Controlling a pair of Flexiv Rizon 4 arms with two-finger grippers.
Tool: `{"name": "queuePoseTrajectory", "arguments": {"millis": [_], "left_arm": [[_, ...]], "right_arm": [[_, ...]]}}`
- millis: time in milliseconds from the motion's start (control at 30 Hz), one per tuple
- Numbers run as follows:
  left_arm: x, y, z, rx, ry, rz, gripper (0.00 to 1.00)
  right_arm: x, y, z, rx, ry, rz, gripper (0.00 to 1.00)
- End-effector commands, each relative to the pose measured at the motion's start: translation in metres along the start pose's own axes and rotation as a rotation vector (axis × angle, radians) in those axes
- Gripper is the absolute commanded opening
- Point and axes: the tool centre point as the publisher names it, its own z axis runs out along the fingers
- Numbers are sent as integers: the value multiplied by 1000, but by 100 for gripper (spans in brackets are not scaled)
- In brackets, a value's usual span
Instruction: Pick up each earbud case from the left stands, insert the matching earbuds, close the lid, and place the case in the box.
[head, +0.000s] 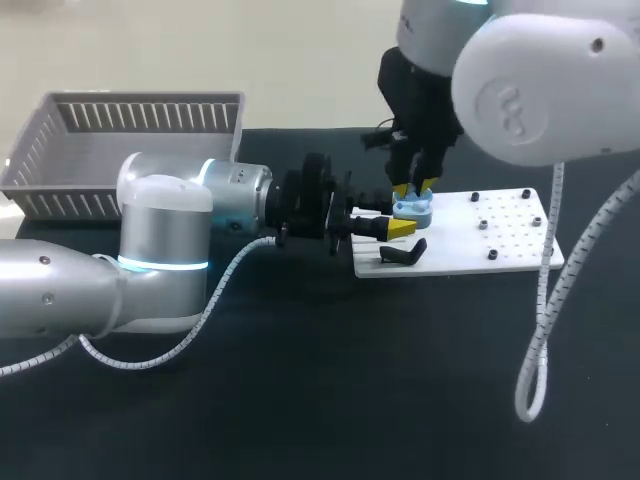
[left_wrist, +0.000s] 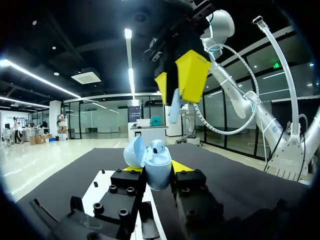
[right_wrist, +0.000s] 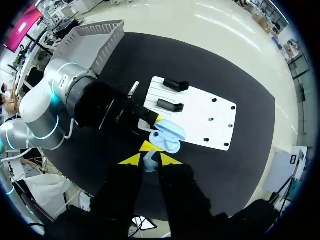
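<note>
Our left pincer (left_wrist: 157, 169) is pinching the light-blue earbud case (right_wrist: 167, 136) from both sides. It holds the case just above the left end of the white board (head: 500, 240), lid flipped open and the opening facing up. We read that as a fixture hold: the case is kept steady and upright so the other arm can load it from above.

Our right pincer (right_wrist: 150, 160) points straight down over the case and is closed on one light-blue earbud (left_wrist: 174, 106). The earbud hangs directly above the open case, close to it but not touching. Judgement: this is the insertion step, so vertical alignment is what matters.

Something rounded sits in the case base. It may be an earbud already seated, but we can't tell.

Count:
- 1 case, held off its stand
- 1 earbud in the right pincer
- 2 black stands on the board, the far one (right_wrist: 176, 85) and the near one (right_wrist: 170, 106), both at its left end and both bare
- 1 white board, with several small black studs on its right part
- 1 grey slatted box (head: 150, 115), far left on the tabletop (head: 350, 380) and well apart from the board. No case is visible in it.
</note>
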Motion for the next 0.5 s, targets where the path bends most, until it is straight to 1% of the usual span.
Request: {"name": "queuePoseTrajectory", "arguments": {"millis": [33, 100, 200, 500], "left_arm": [[1, 0, 0, -2, -1, 1, 0], [1, 0, 0, -2, -1, 1, 0], [1, 0, 0, -2, -1, 1, 0], [1, 0, 0, -2, -1, 1, 0]], "right_arm": [[-2, 4, 2, 34, 1, 4, 0], [-3, 3, 5, 63, 6, 6, 0], [-4, 2, 9, 77, 12, 10, 0], [-6, 0, 14, 84, 13, 34, 0]]}}
